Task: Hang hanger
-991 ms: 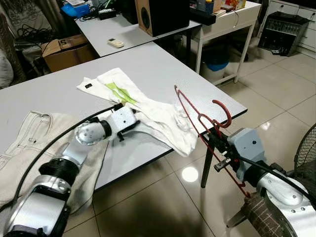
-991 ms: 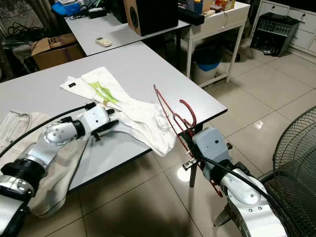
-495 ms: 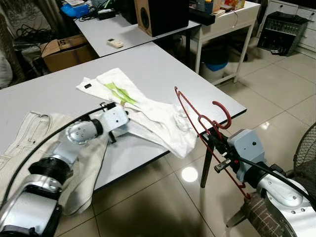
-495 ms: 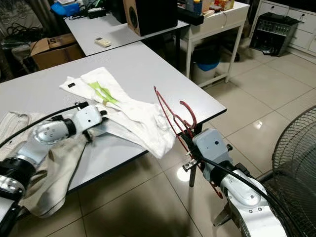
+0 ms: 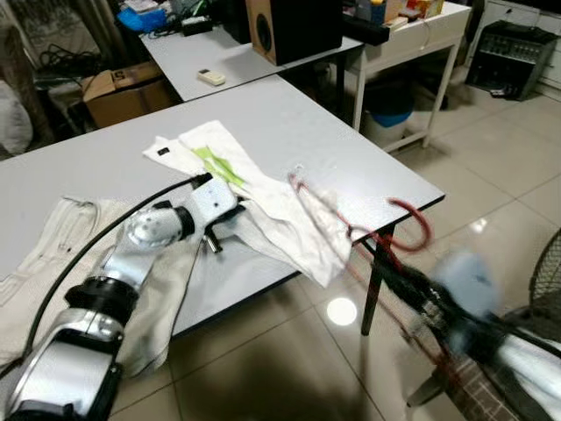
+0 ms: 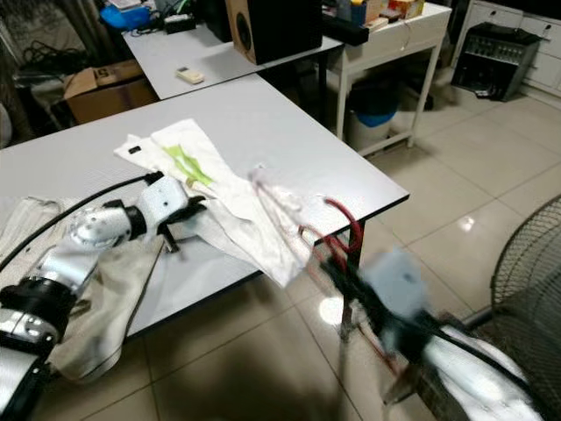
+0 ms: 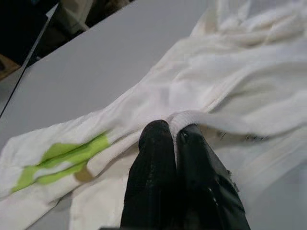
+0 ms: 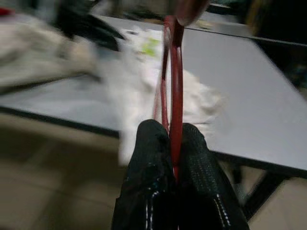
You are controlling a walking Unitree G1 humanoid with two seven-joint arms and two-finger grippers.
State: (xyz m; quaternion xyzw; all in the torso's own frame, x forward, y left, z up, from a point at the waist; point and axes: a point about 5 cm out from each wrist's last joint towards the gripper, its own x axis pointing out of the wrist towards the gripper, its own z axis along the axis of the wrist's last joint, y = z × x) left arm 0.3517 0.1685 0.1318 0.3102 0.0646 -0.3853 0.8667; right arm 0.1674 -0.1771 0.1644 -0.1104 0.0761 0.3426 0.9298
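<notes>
The right gripper [image 8: 173,139], clamped on the red hanger [image 5: 351,230], has swung forward and is now motion-blurred; the hanger's far end has moved in over the table edge [image 5: 412,180] and onto the white shirt [image 5: 272,197]; the left gripper [image 7: 173,136], pinching the shirt's hem, has stayed in place.

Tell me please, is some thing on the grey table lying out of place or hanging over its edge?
Yes. The white shirt lies crumpled, one end drooping over the table edge. The left gripper pinches a fold of it; the right gripper holds the red hanger beside the drooping end. Beige trousers also overhang.
</notes>
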